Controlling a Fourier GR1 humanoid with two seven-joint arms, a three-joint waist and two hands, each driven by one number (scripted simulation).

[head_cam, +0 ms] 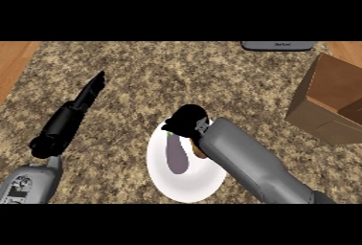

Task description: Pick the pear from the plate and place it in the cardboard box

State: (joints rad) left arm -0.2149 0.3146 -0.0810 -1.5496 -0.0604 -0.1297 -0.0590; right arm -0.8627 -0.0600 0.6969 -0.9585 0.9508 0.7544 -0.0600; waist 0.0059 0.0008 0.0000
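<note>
A white plate (185,184) lies on the speckled counter near the front, in the middle. On it lies a purple eggplant (175,155), its green stem toward the far rim. To the right of the eggplant a small tan piece, probably the pear (197,150), peeks out from under my right wrist; most of it is hidden. My right hand (186,119) hangs over the plate's far edge, just beyond that tan piece. The cardboard box (329,103) stands open at the right edge. My left hand (86,98) is at the left, fingers straight and holding nothing.
A grey appliance (277,45) sits at the counter's far edge, right of centre. Wooden floor shows at the far left and far right corners. My right forearm (247,162) crosses the plate's right side.
</note>
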